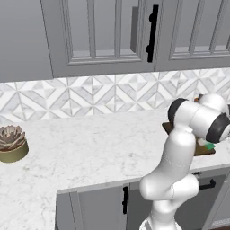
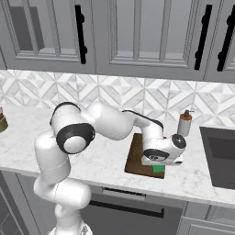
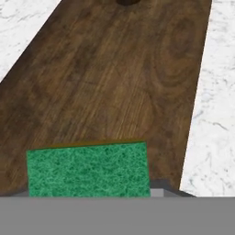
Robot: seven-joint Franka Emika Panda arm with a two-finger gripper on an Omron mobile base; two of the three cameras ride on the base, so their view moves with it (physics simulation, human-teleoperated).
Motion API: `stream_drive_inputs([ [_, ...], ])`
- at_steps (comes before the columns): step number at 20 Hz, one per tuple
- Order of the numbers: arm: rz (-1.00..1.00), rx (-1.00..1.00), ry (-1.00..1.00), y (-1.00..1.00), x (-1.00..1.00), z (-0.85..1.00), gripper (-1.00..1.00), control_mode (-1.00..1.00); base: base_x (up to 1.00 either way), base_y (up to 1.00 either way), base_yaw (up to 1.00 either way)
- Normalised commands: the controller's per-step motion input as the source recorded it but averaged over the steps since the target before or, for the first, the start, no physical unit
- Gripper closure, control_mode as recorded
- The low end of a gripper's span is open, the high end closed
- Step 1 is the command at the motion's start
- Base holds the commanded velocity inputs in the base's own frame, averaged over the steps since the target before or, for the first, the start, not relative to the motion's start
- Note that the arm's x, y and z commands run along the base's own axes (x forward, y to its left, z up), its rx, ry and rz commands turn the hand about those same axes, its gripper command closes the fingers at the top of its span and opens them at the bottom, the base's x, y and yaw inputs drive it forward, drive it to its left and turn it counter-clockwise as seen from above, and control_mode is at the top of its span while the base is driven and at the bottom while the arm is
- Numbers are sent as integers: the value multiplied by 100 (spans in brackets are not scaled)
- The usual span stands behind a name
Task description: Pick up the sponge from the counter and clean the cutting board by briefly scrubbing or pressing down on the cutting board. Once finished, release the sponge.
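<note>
The green-topped sponge (image 3: 87, 170) lies flat on the dark brown cutting board (image 3: 114, 82), at the near end of the board in the hand view. In the right base view my gripper (image 2: 158, 167) points down over the board's front right corner (image 2: 136, 158), with the sponge (image 2: 159, 171) showing green just under the hand. The jaws stand close around the sponge; the fingertips are hidden by it. From the left base view, a bit of the sponge (image 1: 210, 146) peeks out behind the arm, on the board (image 1: 204, 151). The white counter (image 1: 90, 148) surrounds the board.
A light grey soap dispenser (image 2: 185, 123) with a brown top stands behind the board near the tiled wall. A dark sink (image 2: 220, 153) is set in the counter to the right. A potted succulent (image 1: 11, 143) sits far left. Grey cabinets hang above.
</note>
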Motion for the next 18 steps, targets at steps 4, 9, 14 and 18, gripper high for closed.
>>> stream_drive_inputs([
  [4,2,3,0,-16,0,-9,100,-100,0,0,0],
  [9,0,6,0,1,6,-10,100,-100,0,0,0],
  [14,1,1,0,28,30,-1,100,-100,0,0,0],
  [18,0,0,0,43,37,0,100,-100,0,0,0],
])
